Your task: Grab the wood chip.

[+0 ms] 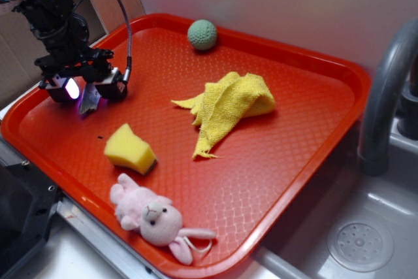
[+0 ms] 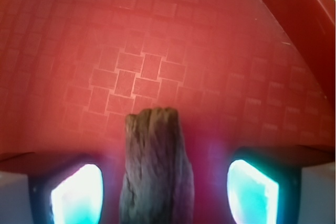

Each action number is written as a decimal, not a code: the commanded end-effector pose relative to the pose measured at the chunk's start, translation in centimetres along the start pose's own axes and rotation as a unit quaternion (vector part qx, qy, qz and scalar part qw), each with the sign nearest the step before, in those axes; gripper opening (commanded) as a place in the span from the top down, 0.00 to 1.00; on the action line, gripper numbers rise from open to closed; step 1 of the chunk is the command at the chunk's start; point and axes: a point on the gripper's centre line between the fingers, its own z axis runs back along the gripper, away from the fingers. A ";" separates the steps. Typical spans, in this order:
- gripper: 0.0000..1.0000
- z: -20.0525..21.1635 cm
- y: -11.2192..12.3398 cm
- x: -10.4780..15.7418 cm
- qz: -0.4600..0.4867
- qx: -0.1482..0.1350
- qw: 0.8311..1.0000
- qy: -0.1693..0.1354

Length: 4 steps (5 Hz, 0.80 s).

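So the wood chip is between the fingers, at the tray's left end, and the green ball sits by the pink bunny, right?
Not quite. The green ball sits at the tray's far edge, well away from the pink bunny at the near edge, as the exterior view shows. The wood chip is between the fingers.

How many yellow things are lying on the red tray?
2. The yellow sponge lies near the tray's front-left part, just above the pink plush bunny. The yellow cloth lies crumpled near the middle. None seems hidden.

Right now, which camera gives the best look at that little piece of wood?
The wrist view: the wood chip fills the foreground, grain sharp, between the glowing fingers. The exterior view shows only a small grey sliver at the gripper.
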 end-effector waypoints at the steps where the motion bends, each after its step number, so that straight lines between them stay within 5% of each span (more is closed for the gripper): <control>1: 1.00 -0.3 0.8 -1.9 -0.005 0.007 1.000 0.014; 4: 1.00 -0.4 0.9 -1.9 -0.006 0.010 1.000 0.007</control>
